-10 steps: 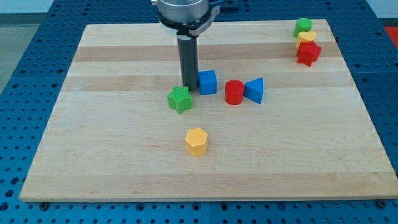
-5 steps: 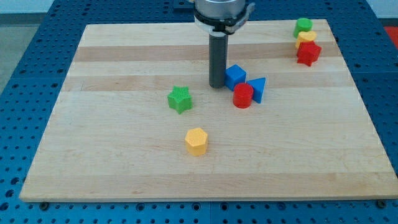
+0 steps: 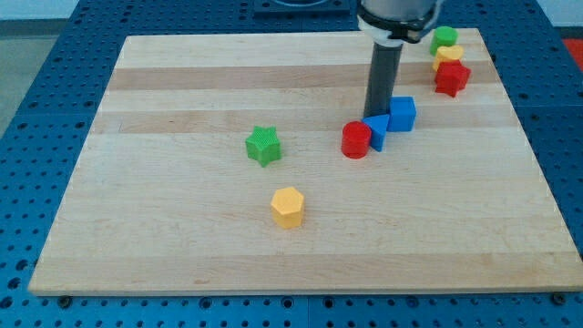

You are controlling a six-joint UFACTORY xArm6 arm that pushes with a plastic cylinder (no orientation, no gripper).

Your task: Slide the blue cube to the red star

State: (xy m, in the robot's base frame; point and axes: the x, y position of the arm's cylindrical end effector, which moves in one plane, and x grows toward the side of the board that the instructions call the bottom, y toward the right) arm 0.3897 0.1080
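The blue cube (image 3: 403, 113) sits right of the board's middle, toward the view's upper right. My tip (image 3: 377, 117) stands against its left side, touching it. The red star (image 3: 451, 78) lies at the view's upper right corner of the board, up and to the right of the cube, with a gap between them. A blue triangular block (image 3: 375, 130) lies just below my tip, touching the cube's lower left.
A red cylinder (image 3: 356, 140) sits against the blue triangular block's left. A yellow block (image 3: 448, 55) and a green block (image 3: 444, 37) stack above the red star. A green star (image 3: 263, 145) and a yellow hexagon (image 3: 287, 207) lie left of centre.
My tip has moved right and slightly up, pushing the blue cube right toward the red star. The red cylinder and blue triangular block were nudged slightly.
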